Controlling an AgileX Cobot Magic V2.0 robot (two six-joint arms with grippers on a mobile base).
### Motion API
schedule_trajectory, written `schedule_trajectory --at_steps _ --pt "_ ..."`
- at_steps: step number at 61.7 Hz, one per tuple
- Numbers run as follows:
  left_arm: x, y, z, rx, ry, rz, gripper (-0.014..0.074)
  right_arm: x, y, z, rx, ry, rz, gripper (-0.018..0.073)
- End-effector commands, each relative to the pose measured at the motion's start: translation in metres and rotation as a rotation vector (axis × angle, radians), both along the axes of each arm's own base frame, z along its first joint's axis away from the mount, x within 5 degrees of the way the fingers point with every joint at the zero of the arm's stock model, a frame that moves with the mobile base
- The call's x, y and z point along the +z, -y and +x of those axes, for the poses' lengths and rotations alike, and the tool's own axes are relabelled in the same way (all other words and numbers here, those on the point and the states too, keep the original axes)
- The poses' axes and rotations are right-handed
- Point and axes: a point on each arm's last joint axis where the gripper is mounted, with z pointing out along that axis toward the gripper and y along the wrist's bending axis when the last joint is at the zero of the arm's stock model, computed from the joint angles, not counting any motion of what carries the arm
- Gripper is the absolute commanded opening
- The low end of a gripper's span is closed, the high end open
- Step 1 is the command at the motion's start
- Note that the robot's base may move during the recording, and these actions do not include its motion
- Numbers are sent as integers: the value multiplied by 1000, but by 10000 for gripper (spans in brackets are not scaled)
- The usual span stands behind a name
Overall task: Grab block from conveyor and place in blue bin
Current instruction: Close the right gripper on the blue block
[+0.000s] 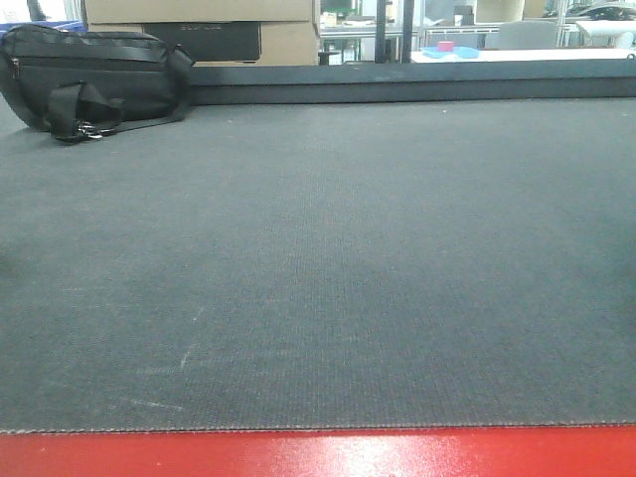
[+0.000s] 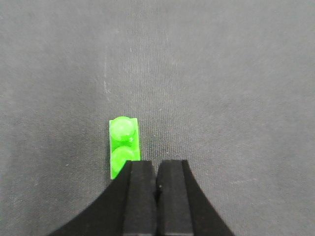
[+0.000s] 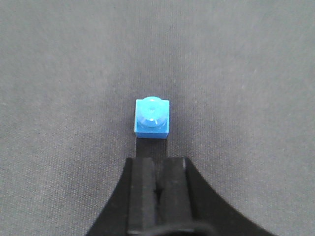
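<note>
The conveyor (image 1: 318,258) is a wide dark grey mat with a glossy red front edge (image 1: 318,453). In the left wrist view a green two-stud block (image 2: 123,142) lies on the mat. It sits just ahead and left of my left gripper (image 2: 156,166), whose jaws are shut with nothing between them, and the left finger covers its near end. In the right wrist view a small blue one-stud block (image 3: 153,118) lies on the mat straight ahead of my right gripper (image 3: 157,163), also shut and empty, with a small gap between them. The blue bin is out of view. Neither gripper shows in the front view.
A black bag (image 1: 94,79) lies on the conveyor's far left corner. Cardboard boxes (image 1: 204,30) stand behind it. A raised dark rail (image 1: 417,84) runs along the far edge. Something blue and flat (image 1: 452,50) sits on a distant white table.
</note>
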Motion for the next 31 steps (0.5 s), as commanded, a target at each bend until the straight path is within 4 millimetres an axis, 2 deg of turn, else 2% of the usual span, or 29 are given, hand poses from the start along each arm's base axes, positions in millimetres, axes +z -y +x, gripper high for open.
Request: schedule_trajectory --at_steps 1,8,18,31 --pt "-3 2 13 -3 -25 -12 -111 10 -1 18 3 -63 -9 -163" --pt "-7 2 25 -1 -52 -13 -111 17 -2 36 5 -85 -10 -163" --pt "-6 3 35 -1 -158 -15 -111 15 -4 56 7 -151 -5 -163" --pt "-10 3 48 -2 -230 -14 -111 0 -5 82 16 -370 -15 -162"
